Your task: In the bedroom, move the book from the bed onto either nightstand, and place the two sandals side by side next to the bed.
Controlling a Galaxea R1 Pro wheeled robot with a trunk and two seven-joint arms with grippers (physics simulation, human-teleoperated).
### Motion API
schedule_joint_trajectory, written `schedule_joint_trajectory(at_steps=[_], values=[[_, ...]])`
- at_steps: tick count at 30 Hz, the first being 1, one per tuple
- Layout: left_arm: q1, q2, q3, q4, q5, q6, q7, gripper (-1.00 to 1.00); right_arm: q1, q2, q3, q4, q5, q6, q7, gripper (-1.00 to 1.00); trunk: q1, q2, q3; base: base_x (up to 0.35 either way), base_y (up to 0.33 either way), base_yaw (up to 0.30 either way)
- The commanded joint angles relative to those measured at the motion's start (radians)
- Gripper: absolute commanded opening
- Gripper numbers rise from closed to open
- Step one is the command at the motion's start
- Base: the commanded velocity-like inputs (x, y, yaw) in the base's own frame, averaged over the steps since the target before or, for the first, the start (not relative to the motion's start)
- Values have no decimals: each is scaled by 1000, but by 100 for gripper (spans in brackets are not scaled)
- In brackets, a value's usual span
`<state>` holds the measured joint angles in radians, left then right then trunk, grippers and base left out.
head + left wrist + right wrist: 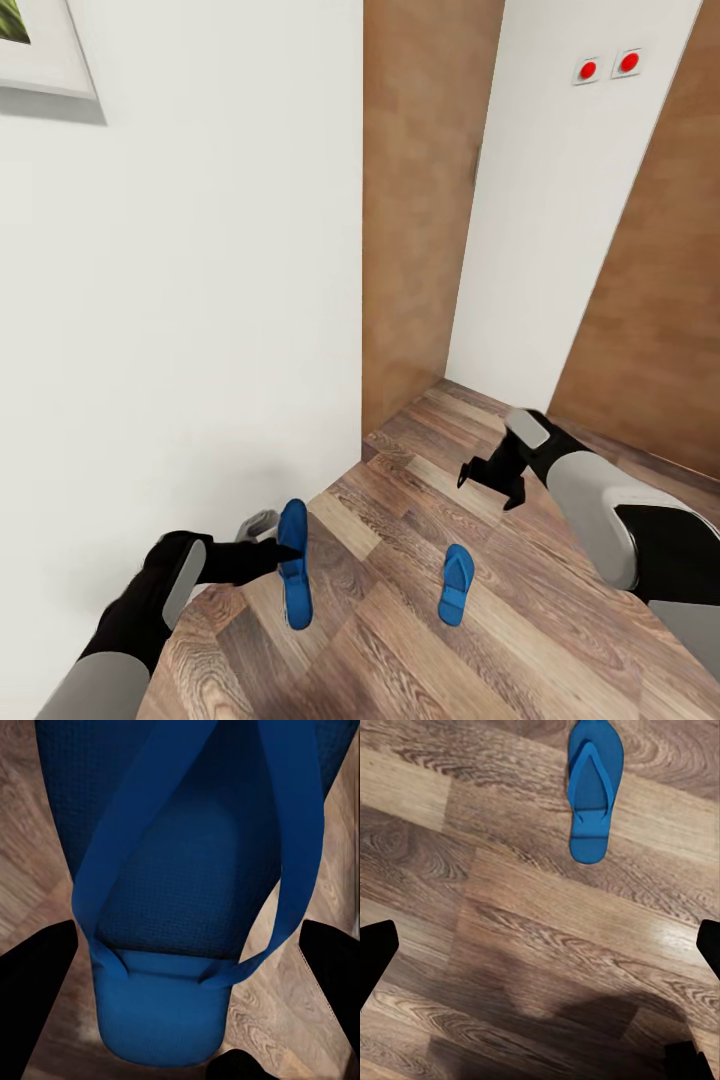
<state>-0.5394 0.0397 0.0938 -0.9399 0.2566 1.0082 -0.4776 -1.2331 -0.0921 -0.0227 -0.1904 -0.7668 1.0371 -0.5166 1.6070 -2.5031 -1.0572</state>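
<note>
Wood floor is carrying only one sandal: left hand (285,548) is holding up a sandal (294,565) between its fingers. Other sandal (456,584) is lying nearby; right hand (492,481) is hovering beyond, open and empty.

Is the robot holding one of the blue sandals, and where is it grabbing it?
Yes. The left end effector holds one sandal near its upper end, fingers closed on it. The right end effector holds nothing.
</note>
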Motion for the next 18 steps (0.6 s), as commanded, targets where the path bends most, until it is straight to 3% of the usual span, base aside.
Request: schedule_joint_trajectory(at_steps=[1,11,18], values=[[-1,-3,-4,-2,-3,4,-6,-100,0,0,-2,-10,-7,2,-9,100,0,0,-1,0,0,0],[-1,-23,-14,-6,6,5,-10,-100,0,0,-2,-46,-3,2,-10,100,0,0,-1,0,0,0],[-1,-30,-10,-7,7,7,-10,-100,0,1,-1,-47,-2,-2,-10,100,3,-2,-28,0,0,0]])
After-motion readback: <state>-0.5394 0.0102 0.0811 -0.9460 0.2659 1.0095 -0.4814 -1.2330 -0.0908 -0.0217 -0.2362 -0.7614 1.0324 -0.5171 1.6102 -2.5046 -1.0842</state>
